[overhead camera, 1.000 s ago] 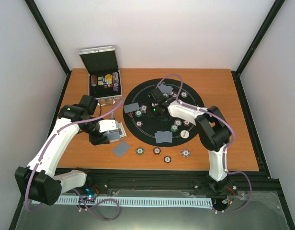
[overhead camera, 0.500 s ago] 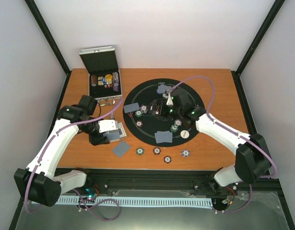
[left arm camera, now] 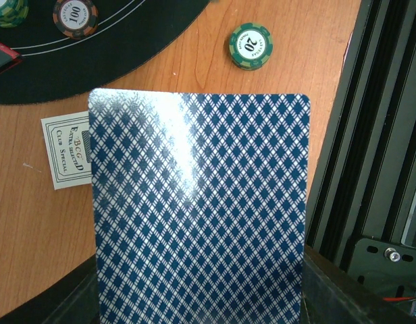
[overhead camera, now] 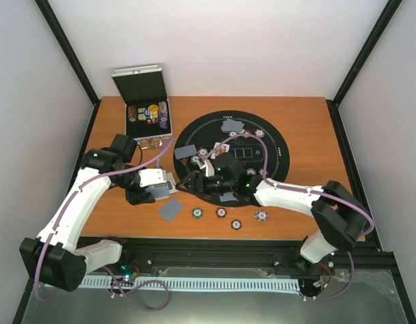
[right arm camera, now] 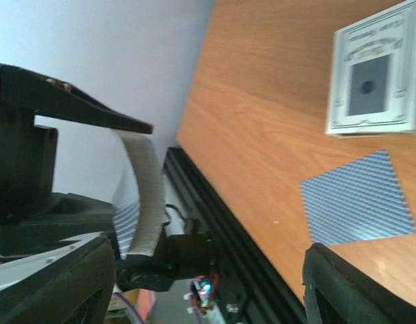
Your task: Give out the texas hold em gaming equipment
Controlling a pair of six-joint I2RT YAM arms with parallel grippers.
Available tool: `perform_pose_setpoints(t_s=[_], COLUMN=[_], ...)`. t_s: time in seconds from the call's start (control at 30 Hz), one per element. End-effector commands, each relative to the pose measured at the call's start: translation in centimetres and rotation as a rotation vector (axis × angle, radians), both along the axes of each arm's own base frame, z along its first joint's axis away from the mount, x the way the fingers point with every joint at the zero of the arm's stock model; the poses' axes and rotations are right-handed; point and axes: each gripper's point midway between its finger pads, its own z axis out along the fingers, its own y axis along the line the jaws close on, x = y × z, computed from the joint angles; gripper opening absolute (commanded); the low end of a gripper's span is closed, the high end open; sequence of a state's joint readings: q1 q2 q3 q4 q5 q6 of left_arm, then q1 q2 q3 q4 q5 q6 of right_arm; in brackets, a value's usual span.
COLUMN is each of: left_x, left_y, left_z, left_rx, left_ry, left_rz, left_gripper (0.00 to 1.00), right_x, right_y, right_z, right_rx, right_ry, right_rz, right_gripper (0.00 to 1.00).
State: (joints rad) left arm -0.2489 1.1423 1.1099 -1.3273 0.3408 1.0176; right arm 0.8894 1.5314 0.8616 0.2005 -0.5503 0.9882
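Light: bright, even, soft shadows.
Glare: white sheen on glossy blue-patterned playing card [left arm camera: 198,209].
Blur: right wrist view slightly soft.

left arm [overhead camera: 73,209]: lower left of frame, elbow raised at lower left, forearm angled right. left gripper [overhead camera: 158,183]: left of centre, jaws clamped on a deck of playing cards [left arm camera: 198,209]. right arm [overhead camera: 296,197]: stretched low from lower right toward centre. right gripper [overhead camera: 194,178]: just left of centre, fingers [right arm camera: 356,290] spread wide apart.
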Motion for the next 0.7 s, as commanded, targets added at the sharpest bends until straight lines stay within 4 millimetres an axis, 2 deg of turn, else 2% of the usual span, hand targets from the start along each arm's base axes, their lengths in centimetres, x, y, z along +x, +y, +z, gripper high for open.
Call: perform_pose_setpoints(t_s=[0.0, 0.2, 0.43, 0.57, 0.67], left_x=[0.1, 0.2, 0.1, 0.1, 0.1], left_y=[-0.4, -0.5, -0.5, -0.5, -0.4], left_z=[1.3, 1.5, 1.5, 1.5, 1.6], left_rx=[-0.03, -0.039, -0.036, -0.034, -0.033], left_ry=[-0.038, -0.043, -0.045, -0.046, -0.05], left_rz=[-0.02, -0.017, -0.023, -0.023, -0.025], left_gripper=[0.01, 0.01, 0.01, 0.01, 0.01], right_x=[-1.3, -1.6, -1.4, -1.4, -1.4], right_y=[3.2, 6.1, 8.8, 9.5, 9.1], right_z=[3.1, 2.4, 1.9, 0.6, -0.6], right_rx=[0.139, 0.142, 0.165, 0.16, 0.139], right_ry=[-0.005, 0.017, 0.072, 0.114, 0.131], right_rz=[0.08, 0.128, 0.173, 0.187, 0.176], right_gripper=[0.74, 0.67, 0.64, 0.6, 0.58])
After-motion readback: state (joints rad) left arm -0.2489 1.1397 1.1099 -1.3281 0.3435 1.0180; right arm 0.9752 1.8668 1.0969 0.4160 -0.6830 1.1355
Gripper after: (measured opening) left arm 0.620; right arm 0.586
